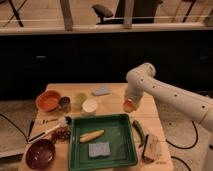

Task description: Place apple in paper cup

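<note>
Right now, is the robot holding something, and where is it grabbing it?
Yes. The gripper holds the apple, gripping its upper part from above. It hangs over the table, right of the paper cup.

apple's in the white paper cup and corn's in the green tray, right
No: the camera view shows the apple held in the shut gripper, to the right of the paper cup. The corn is in the green tray.
</note>
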### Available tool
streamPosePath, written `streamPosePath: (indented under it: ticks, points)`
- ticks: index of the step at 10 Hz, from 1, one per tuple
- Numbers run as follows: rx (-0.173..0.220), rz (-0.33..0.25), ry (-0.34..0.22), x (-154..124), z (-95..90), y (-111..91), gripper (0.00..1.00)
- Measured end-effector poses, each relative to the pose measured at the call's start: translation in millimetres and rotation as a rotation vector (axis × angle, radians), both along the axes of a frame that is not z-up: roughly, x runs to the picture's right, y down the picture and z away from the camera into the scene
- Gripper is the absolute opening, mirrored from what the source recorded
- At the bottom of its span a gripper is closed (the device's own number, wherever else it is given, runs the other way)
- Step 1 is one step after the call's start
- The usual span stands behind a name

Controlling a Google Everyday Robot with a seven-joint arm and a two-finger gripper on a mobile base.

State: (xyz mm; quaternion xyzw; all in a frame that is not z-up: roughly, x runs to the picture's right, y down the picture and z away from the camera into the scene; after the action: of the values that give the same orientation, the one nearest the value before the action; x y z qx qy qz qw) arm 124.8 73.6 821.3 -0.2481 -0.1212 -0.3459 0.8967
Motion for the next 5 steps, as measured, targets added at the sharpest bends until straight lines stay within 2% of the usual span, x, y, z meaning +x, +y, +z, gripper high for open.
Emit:
streamPosePath:
  ticks: [1,5]
  points:
    - [0.001,-0.009,-0.005,-10.6,-0.8,-2.7,0.0]
    - [0.007,-0.049,-0.013,-21.9,-4.4,-10.6,0.0]
